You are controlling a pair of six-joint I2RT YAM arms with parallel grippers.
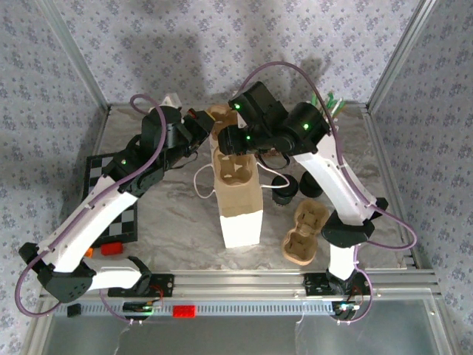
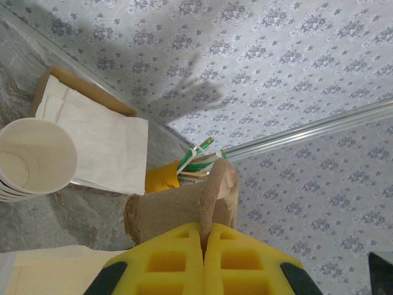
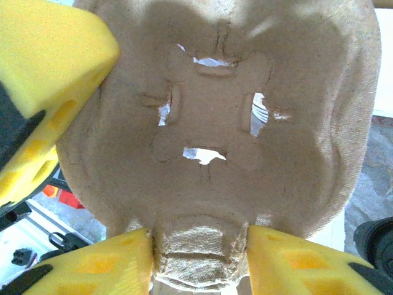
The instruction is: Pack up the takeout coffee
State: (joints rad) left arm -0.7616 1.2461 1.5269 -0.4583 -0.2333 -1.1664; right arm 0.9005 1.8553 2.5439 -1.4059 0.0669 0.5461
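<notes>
Right, the coffee cup sits on the table at the left edge of the left wrist view, just beside the white napkins. Its open mouth faces the lens and its base is hidden, so I cannot tell whether it stands dead upright. It's off to the left of the left gripper in that view, well apart from it. That gripper is busy, its yellow pads pinched flat on a thin edge of the cardboard tray. The right gripper clamps a tab of the same tray from the other side. From above, both arms meet over the tray, which rests on top of the paper bag. By my read, the right arm is the nearer one to the cup, and it would have to let go and swing away from the tray to reach it.
</notes>
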